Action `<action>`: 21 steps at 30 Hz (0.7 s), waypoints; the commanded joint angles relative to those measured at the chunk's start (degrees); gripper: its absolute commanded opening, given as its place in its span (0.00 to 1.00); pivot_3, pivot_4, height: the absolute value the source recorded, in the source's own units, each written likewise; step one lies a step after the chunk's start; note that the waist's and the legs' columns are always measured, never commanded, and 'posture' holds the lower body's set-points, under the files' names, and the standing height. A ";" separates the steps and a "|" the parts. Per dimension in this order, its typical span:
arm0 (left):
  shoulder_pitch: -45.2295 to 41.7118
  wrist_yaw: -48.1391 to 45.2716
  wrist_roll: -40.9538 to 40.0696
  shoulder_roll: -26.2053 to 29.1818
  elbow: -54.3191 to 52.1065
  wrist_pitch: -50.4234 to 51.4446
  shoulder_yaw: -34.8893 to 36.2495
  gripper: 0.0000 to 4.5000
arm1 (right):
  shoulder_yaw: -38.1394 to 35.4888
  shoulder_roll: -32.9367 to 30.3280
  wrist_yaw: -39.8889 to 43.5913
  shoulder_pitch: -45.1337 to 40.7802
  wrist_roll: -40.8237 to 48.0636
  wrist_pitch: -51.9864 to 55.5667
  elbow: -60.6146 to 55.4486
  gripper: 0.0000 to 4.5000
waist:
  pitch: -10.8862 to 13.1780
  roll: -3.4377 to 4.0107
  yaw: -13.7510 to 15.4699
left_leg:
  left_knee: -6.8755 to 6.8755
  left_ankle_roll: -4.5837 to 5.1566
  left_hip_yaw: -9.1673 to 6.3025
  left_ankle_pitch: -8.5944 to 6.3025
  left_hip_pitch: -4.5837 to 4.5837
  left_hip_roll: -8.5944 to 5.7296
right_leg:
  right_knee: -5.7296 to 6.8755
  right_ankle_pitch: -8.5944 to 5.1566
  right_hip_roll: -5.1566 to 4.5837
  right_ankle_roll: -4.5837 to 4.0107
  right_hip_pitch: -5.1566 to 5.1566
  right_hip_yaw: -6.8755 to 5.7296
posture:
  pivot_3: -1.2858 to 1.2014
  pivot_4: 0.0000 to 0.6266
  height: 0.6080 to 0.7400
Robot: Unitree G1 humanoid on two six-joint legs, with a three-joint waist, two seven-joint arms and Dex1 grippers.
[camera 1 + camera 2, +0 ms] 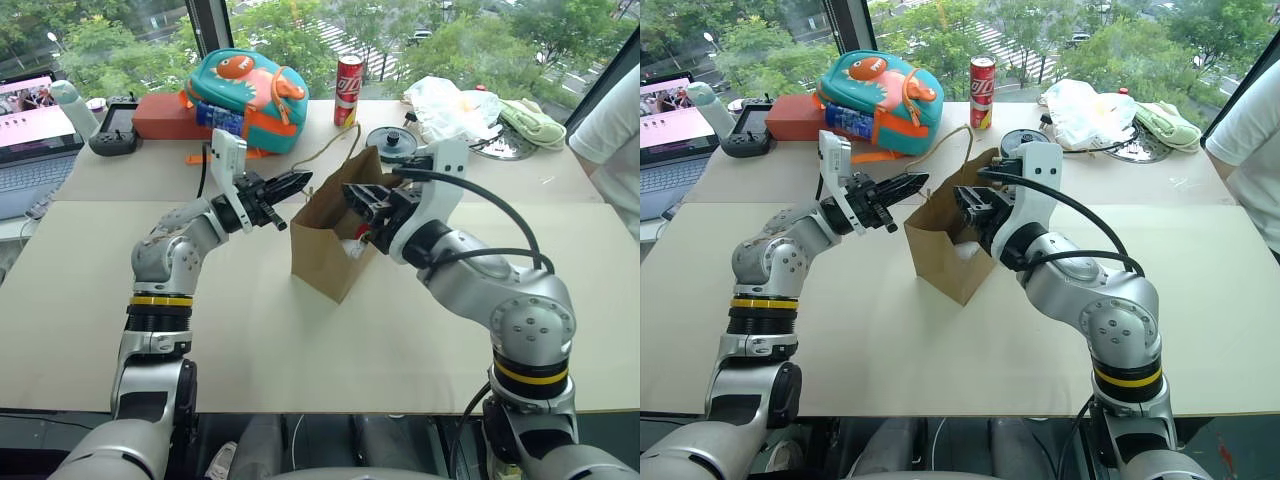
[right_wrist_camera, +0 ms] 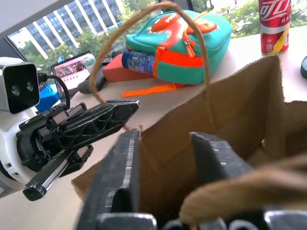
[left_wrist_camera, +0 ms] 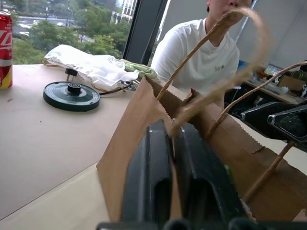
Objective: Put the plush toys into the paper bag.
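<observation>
A brown paper bag (image 1: 330, 245) stands open-mouthed near the middle of a pale table (image 1: 200, 340), flanked by both arms. The left gripper (image 1: 296, 184) reaches in level at the bag's upper edge; in its wrist view the two black fingers (image 3: 148, 177) sit nearly together with one twine handle (image 3: 211, 33) running up from the narrow gap between them – whether they actually pinch it cannot be told. The right gripper (image 1: 970, 205) is at the bag's mouth on the opposite side, its fingers (image 2: 122, 177) parted and holding nothing, with the second handle (image 2: 144, 28) arching above them. Something pale and red shows inside the bag (image 1: 358, 243), too hidden to name – the plush toys cannot be made out with certainty. Along the far edge of the table lie a teal backpack with an orange fish (image 1: 245, 95), a red soda can (image 1: 348, 90), a white plastic bag (image 1: 450, 105) and a laptop (image 1: 35, 130). A person in a white shirt (image 1: 615, 130) stands at the table's right end
</observation>
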 commanded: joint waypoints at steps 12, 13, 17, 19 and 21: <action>-0.92 0.21 -13.10 3.12 -9.43 15.75 3.51 0.86 | -11.19 -16.19 10.45 5.13 17.81 3.74 -3.27 1.00 | 0.00 -0.01 0.12 | -0.01 0.00 0.00 0.00 -0.02 -0.05 | -0.13 0.00 -0.05 0.01 0.05 -0.01 | 0.52 0.24 0.99; -0.58 0.18 -13.34 3.59 -9.66 16.21 3.60 0.86 | -11.96 -18.11 12.04 5.85 19.29 3.82 -3.37 1.00 | 0.00 -0.01 0.11 | -0.01 0.00 0.00 0.00 -0.02 -0.04 | -0.13 0.00 -0.04 0.01 0.05 -0.01 | 0.52 0.24 0.99; 0.88 -0.04 -13.42 5.01 -9.99 16.90 3.92 0.86 | -13.08 -23.63 16.35 8.44 21.91 3.67 -3.42 1.00 | 0.01 -0.01 -0.14 | -0.01 0.00 0.01 0.00 0.03 0.01 | -0.12 -0.01 0.01 0.01 0.05 0.00 | 0.52 0.24 0.99; 1.45 0.13 -13.43 5.36 -9.90 17.07 4.10 0.86 | -13.64 -25.60 17.98 9.62 22.34 3.24 -2.97 1.00 | 0.01 -0.01 -0.13 | -0.02 0.00 0.01 0.00 0.08 0.03 | -0.11 -0.01 0.04 0.02 0.07 0.00 | 0.52 0.24 0.99; 1.92 0.52 -13.28 5.58 -9.51 16.88 4.29 0.86 | -14.02 -27.28 19.52 10.91 22.15 2.91 -2.36 1.00 | 0.01 -0.02 0.04 | -0.01 0.00 0.02 0.00 0.06 0.02 | -0.11 -0.01 0.04 0.02 0.06 0.01 | 0.52 0.24 0.99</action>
